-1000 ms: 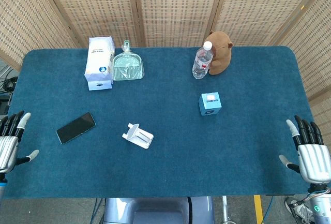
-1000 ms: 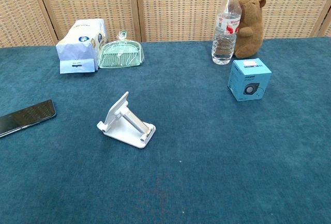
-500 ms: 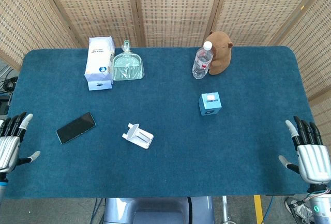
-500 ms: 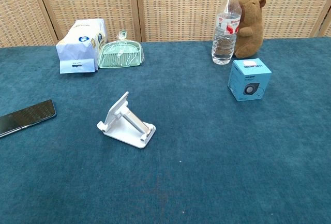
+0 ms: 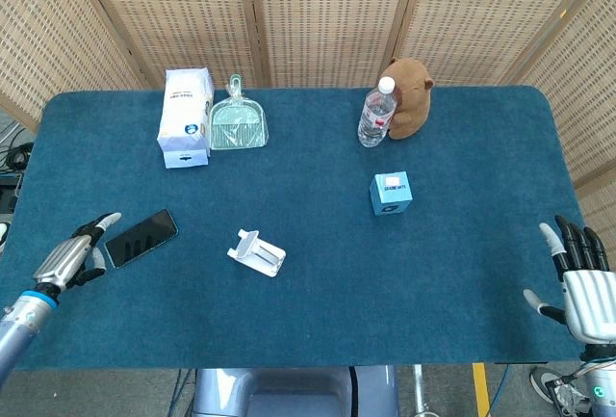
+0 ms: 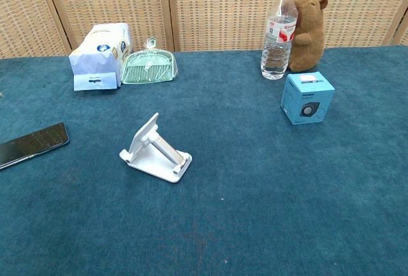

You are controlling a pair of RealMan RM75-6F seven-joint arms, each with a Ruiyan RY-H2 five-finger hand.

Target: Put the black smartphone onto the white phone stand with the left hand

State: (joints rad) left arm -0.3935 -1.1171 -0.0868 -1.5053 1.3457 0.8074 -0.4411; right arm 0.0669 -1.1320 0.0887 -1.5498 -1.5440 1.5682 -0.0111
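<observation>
Phone [image 5: 141, 238] lies flat on the counter [image 5: 308, 321], well left of the empty stand [image 5: 257, 252] — nothing lifted yet. Left hand [image 5: 72, 258] sits just beside its near end, fingers loosely apart, holding nothing. Right hand [image 5: 582, 287] waits splayed at the right edge.

Open cloth between smartphone [image 5: 141, 238] and stand [image 5: 257, 252].

Silver left hand [image 5: 69, 259], black fingers, blue wrist ring, silver right hand [image 5: 584, 294]
</observation>
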